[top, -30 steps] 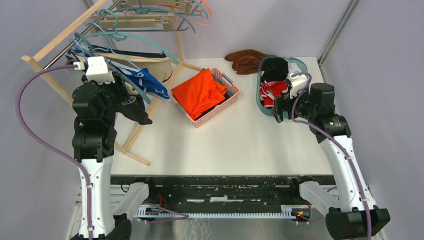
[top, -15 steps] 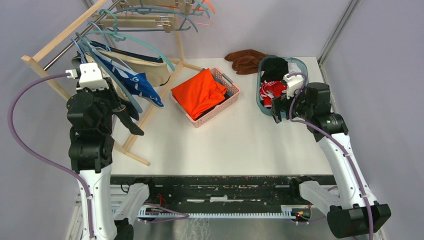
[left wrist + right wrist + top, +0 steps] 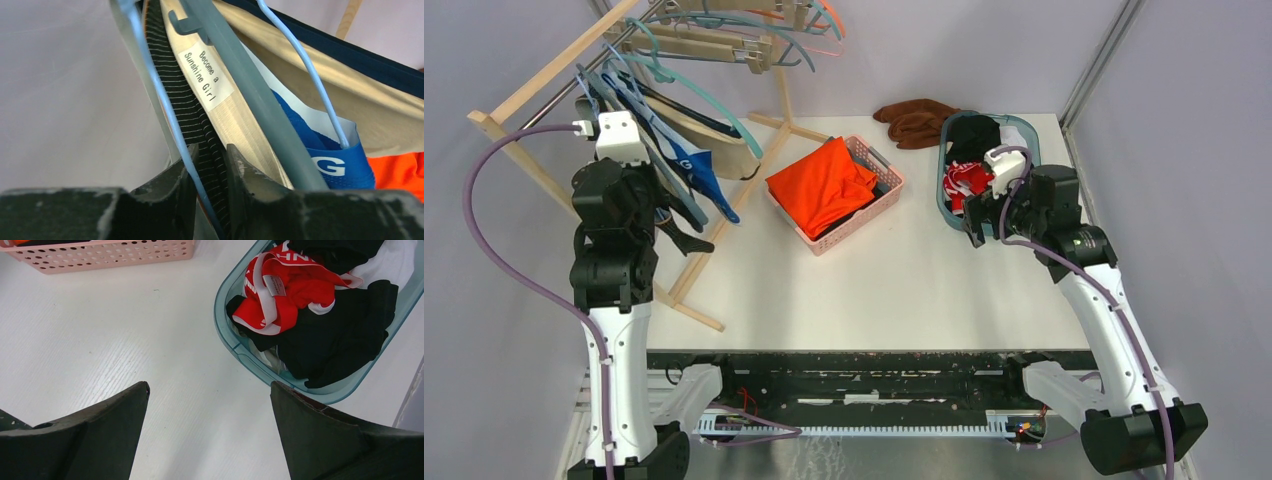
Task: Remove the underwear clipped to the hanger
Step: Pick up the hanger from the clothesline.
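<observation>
White label (image 3: 206,75) on beige underwear (image 3: 239,117) reads "Become a Sunshine Girl"

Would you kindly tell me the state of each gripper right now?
Left gripper: closing on the underwear, at its black ribbed band.
Right gripper: open, holding nothing.

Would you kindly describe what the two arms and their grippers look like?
The left arm and right arm match: white lower links, bulky black joints above. A lilac cable loops along each, and a white camera block tops each wrist. The left gripper and right gripper have matte black, tapering fingers.
</observation>
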Tool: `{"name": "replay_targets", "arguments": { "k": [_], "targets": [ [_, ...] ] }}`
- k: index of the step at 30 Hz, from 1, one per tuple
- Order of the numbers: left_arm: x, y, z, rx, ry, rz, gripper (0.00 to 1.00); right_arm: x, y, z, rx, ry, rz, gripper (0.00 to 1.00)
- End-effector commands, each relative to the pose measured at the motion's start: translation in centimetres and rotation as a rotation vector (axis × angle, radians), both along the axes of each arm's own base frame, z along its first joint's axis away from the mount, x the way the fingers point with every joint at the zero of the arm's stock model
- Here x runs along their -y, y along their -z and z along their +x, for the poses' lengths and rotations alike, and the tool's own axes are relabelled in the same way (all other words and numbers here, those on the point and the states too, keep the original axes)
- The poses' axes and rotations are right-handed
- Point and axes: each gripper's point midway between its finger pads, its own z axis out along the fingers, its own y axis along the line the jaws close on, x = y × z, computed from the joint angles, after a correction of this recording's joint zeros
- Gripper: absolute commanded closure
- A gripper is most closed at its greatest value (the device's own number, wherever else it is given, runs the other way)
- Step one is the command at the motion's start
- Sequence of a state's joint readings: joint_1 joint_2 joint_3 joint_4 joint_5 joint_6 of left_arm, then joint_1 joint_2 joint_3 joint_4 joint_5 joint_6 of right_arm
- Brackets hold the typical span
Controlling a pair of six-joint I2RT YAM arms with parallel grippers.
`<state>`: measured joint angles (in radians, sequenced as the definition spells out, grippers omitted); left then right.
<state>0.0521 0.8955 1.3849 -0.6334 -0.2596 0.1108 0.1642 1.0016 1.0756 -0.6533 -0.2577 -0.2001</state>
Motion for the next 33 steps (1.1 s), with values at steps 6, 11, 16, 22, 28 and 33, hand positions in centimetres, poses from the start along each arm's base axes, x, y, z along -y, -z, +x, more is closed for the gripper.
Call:
{"name": "replay_targets", "arguments": {
  "k": [6, 11, 16, 22, 28, 33],
  "targets": [
    [0.4, -4.2, -0.7, 0.136, 0.02, -0.002, 0.79, -0.3, 0.1, 0.4, 0.011, -0.015, -0.036, 0.0],
    [0.5, -5.7, -1.1, 0.178, 0.024, -0.01, 0.92, -0.5, 0.2, 0.4, 0.005, -0.021, -0.04, 0.0],
    [0.4, -7.2, -1.9, 0.213, 0.018, -0.007, 0.97, -0.7, 0.4, 0.4, 0.002, -0.028, -0.046, 0.0],
    [-0.2, -8.1, -3.3, 0.231, -0.016, 0.022, 0.97, -0.9, 0.4, 0.3, 0.003, -0.04, -0.055, 0.0],
    [-0.8, -9.1, -4.8, 0.252, -0.052, 0.053, 0.97, -1.3, 0.9, 0.4, -0.013, -0.054, -0.072, 0.0],
    [-1.0, -10.0, -6.1, 0.258, -0.062, 0.083, 0.97, -1.7, 1.2, 0.3, -0.028, -0.07, -0.08, 0.0]
  ]
}}
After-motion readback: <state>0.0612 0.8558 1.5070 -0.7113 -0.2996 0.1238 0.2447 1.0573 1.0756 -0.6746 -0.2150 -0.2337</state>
